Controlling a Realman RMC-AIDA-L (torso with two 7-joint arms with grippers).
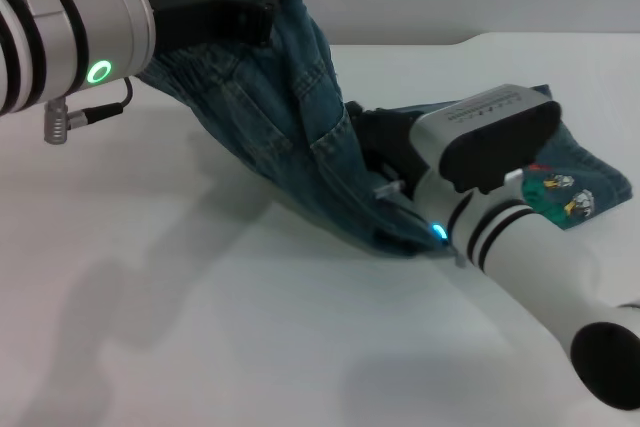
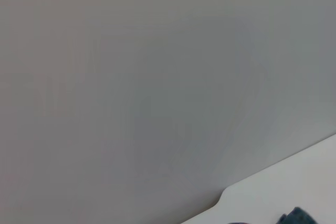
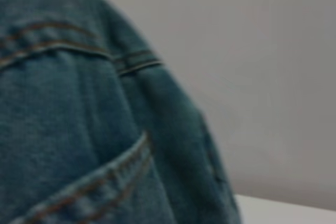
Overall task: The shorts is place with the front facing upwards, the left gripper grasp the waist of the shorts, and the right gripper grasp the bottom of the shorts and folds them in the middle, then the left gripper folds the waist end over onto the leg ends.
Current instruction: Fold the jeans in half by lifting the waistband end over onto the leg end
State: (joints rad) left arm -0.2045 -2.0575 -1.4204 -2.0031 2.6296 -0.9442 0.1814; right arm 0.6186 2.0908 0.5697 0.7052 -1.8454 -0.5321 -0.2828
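The blue-green denim shorts [image 1: 290,137] hang in a slanted sheet from my left gripper [image 1: 255,7], which is raised high at the upper left and shut on their gathered waist. Their lower edge touches the table beside my right gripper [image 1: 375,142], whose tip is buried in the denim. Behind the right wrist, part of the shorts lies flat with a cartoon print [image 1: 560,195] showing. The right wrist view shows the shorts' pocket stitching [image 3: 79,129]. The left wrist view catches only a corner of the shorts [image 2: 299,216].
The white table [image 1: 150,297] spreads out in front and to the left, and its rounded far edge [image 2: 273,198] meets a grey wall. My right forearm [image 1: 540,277] crosses the lower right of the table.
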